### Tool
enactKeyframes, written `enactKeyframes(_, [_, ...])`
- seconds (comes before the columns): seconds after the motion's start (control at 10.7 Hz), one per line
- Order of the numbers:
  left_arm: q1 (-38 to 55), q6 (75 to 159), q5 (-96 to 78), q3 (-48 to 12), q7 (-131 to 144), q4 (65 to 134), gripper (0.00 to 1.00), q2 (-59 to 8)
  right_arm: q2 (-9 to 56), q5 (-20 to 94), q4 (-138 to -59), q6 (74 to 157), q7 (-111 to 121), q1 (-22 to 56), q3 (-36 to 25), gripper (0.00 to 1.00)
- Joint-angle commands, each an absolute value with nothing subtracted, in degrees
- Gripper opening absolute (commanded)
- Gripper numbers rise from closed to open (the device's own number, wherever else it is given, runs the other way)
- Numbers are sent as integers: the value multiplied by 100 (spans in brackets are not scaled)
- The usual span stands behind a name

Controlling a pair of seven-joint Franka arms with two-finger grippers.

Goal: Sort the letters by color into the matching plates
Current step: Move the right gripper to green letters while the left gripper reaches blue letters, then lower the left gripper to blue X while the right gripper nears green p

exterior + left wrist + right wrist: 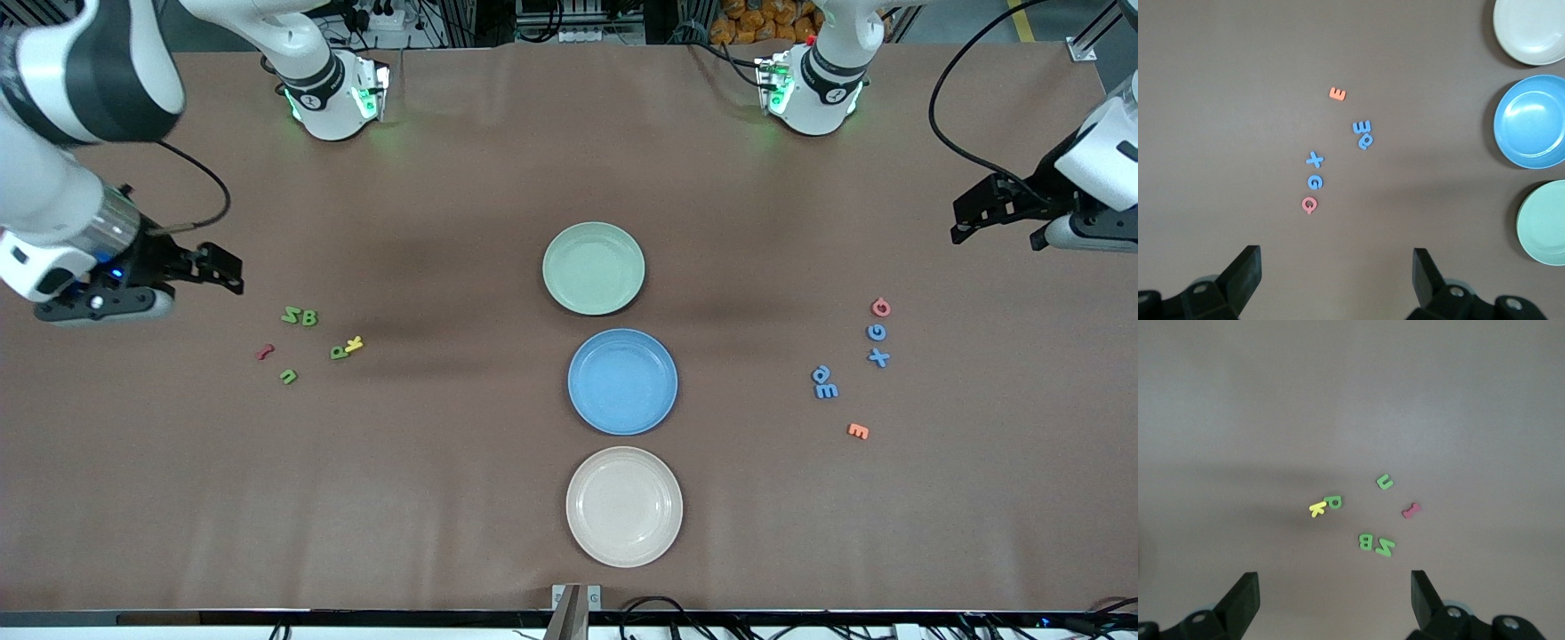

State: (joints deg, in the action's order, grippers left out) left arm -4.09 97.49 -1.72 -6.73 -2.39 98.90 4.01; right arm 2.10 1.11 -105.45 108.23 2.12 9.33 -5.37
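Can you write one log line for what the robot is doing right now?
left gripper: open, above bare table | right gripper: open, above bare table | green letters, blue letters: on table | green plate, blue plate: empty

Pretty clearly a robotics lab setup going on here. Two white robot arms (329,80) are sitting bolted at the far edge of a bench (444,498) that's wearing a plain brown cover, with green status lights glowing on their bases. Black cables (956,107) are trailing across the surface and bundling along the near edge, and metal framing is showing up past the bases. Nothing homey is showing anywhere.
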Motion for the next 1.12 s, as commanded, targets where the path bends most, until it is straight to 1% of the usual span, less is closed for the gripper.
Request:
enactKeyframes(0.0, [-545,9799,-211,-633,-299,10142,100,107,280,62,-11319,11688,27,984,-527,100])
enactKeyframes(0.09, [-545,9991,-202,-615,-221,10308,100,1,377,62,-11381,11794,-61,993,-527,100])
enactKeyframes(0.37, [-755,11000,-27,-624,-272,11081,100,-105,772,-17,-11408,11900,-333,1081,-519,100])
enactKeyframes(0.47, [-756,11195,113,-624,-316,11187,100,-227,904,-18,-11408,11996,-560,1081,-519,100])
enactKeyframes(0.75, [-764,11609,580,-668,-1025,11188,100,-641,1220,-9,-11399,12216,-1815,1151,-519,100])
enactKeyframes(1.03, [-967,11610,571,-677,-2290,11355,100,-694,1607,61,-11400,12637,-2687,1090,-519,100])
